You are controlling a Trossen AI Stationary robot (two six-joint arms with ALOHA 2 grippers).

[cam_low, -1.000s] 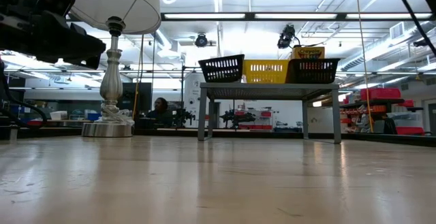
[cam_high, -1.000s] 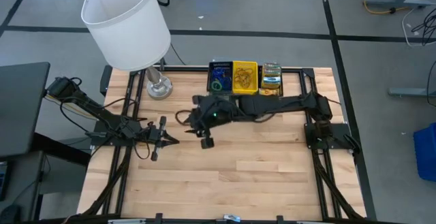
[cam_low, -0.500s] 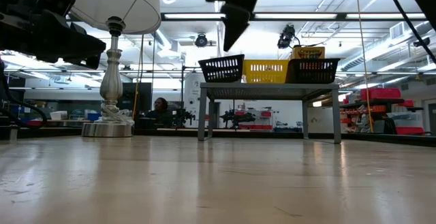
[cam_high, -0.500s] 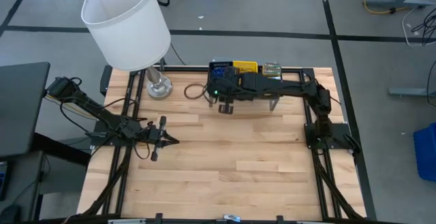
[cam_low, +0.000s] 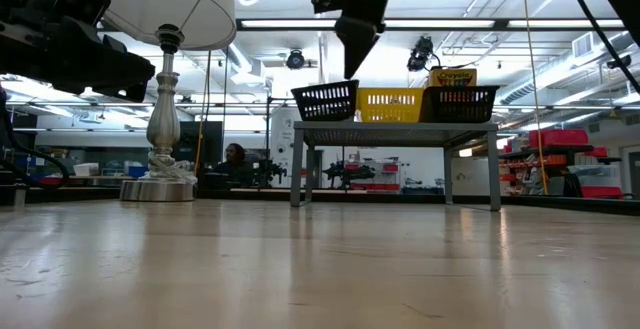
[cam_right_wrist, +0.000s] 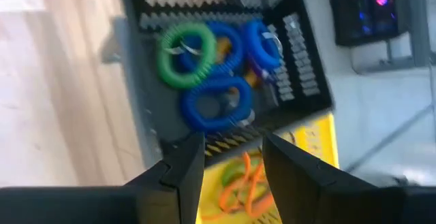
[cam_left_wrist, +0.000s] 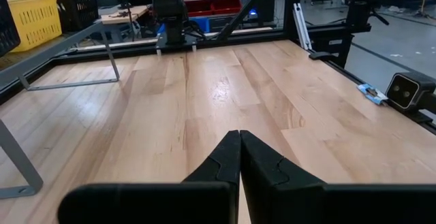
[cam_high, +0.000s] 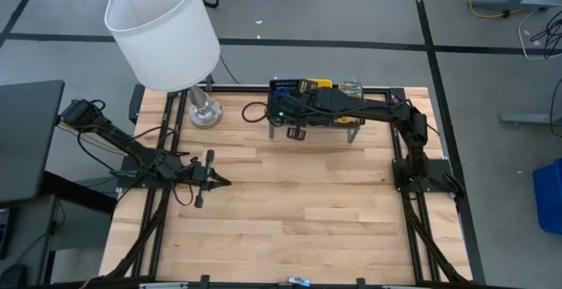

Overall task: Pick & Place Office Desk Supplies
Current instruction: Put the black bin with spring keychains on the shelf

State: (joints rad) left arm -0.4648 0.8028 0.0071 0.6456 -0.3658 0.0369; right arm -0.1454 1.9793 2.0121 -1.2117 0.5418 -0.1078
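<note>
Three small trays stand in a row on the grey shelf [cam_low: 395, 129] at the table's far edge: a black mesh tray [cam_low: 325, 99], a yellow tray [cam_low: 390, 104] and a second black tray [cam_low: 460, 102] holding a crayon box [cam_low: 452, 76]. The right wrist view looks down into the first black tray [cam_right_wrist: 300, 60], where green [cam_right_wrist: 187, 54] and blue loops [cam_right_wrist: 214, 101] lie. Thin orange bands [cam_right_wrist: 242, 183] lie in the yellow tray. My right gripper [cam_right_wrist: 231, 149] hangs open above these trays [cam_low: 355, 54], pointing steeply down, with nothing between its fingers. My left gripper [cam_left_wrist: 238, 139] waits shut at the table's left [cam_high: 219, 181].
A lamp with a white shade [cam_high: 162, 30] stands on its silver base [cam_high: 205, 111] at the far left of the table, next to the shelf. Bare wooden tabletop [cam_high: 299, 210] spreads from the middle toward the near edge.
My right gripper has swung from above the table's middle toward the far edge. It now hangs over the left black tray on the shelf. It has tipped from nearly level to steeply downward. Its fingers have kept the same gap.
</note>
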